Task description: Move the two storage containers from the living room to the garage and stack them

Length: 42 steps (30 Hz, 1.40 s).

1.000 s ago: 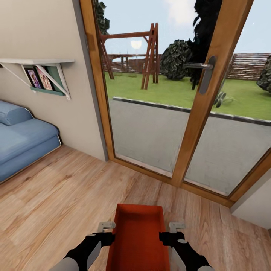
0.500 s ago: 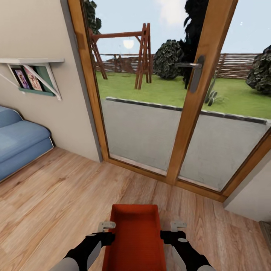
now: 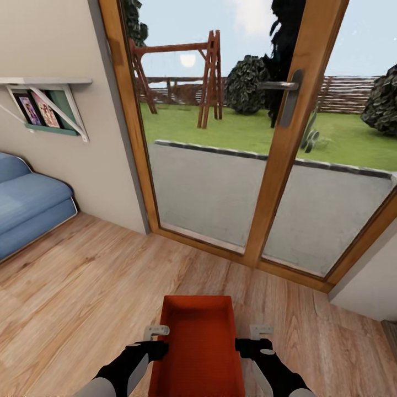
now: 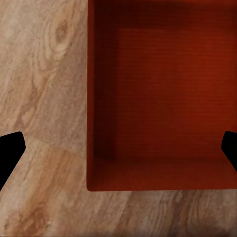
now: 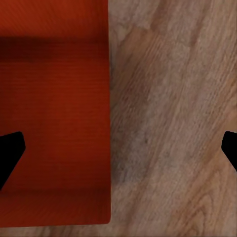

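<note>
1 orange-red shallow rectangular plastic container [image 3: 197,347] sits between the left gripper [image 3: 156,332] and right gripper [image 3: 261,332] above the light wood plank floor [image 3: 82,286]; both grippers' fingers are spread wide, their grip unclear.

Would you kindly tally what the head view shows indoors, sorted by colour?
Orange-red: 1, storage container
Blue: 1, sofa
White: 1, wall shelf
Wood-framed: 2 glass door panels
Total: 5
</note>
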Available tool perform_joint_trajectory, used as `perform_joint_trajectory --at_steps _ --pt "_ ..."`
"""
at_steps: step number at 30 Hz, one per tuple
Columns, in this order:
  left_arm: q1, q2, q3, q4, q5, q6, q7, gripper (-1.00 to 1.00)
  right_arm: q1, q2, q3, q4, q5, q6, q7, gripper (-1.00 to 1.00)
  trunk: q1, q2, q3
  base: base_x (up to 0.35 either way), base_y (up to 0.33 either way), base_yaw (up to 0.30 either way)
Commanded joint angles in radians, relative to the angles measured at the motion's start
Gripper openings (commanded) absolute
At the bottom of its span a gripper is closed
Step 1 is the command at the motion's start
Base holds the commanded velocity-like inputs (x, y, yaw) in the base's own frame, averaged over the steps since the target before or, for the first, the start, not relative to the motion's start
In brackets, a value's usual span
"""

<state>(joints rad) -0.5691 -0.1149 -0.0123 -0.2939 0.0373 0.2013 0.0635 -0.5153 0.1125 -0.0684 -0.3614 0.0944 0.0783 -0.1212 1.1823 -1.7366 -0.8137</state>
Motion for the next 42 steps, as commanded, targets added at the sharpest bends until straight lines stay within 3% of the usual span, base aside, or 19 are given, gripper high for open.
perform_joint_trajectory --at_steps 1,42 --pt "0.000 0.000 -0.001 -0.002 0.004 0.006 0.004 1.00 0.000 0.001 -0.007 -0.002 0.010 0.006 0.000 1.00 0.004 -0.008 -0.006 0.000 0.000 0.000" --pt "0.000 0.003 -0.004 0.000 0.003 0.006 0.004 1.00 -0.002 0.005 -0.005 -0.037 0.013 0.007 -0.007 1.00 0.161 -0.295 -0.200 0.000 0.000 0.000"
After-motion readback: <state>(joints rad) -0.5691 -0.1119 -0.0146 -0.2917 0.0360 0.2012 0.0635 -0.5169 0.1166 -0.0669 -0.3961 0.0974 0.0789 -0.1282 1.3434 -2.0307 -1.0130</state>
